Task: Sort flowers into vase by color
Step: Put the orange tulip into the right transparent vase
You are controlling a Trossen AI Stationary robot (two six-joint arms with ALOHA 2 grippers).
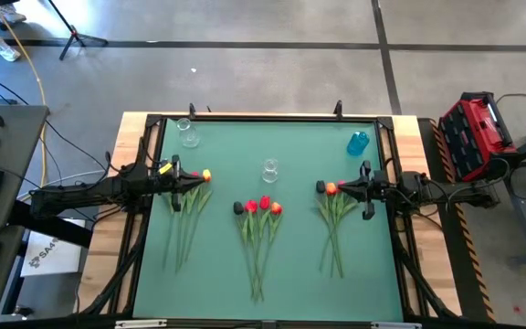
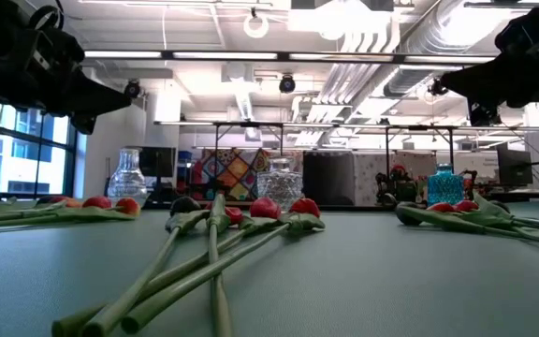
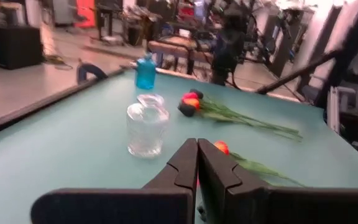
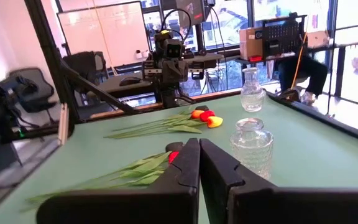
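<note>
On the green table (image 1: pixel 272 265) the flowers (image 1: pixel 261 208) lie in three bunches, none yet in a vase (image 1: pixel 269 170) (all sorting remains). The left gripper (image 1: pixel 186 181) and right gripper (image 1: pixel 347 188) hover, jaws clenched, empty.

partly legible text on the white box

Stems cut off, heads half hidden
In the low view the middle tulips (image 2: pixel 215 245) run off the bottom edge; a leaf partly hides one red head.
</note>
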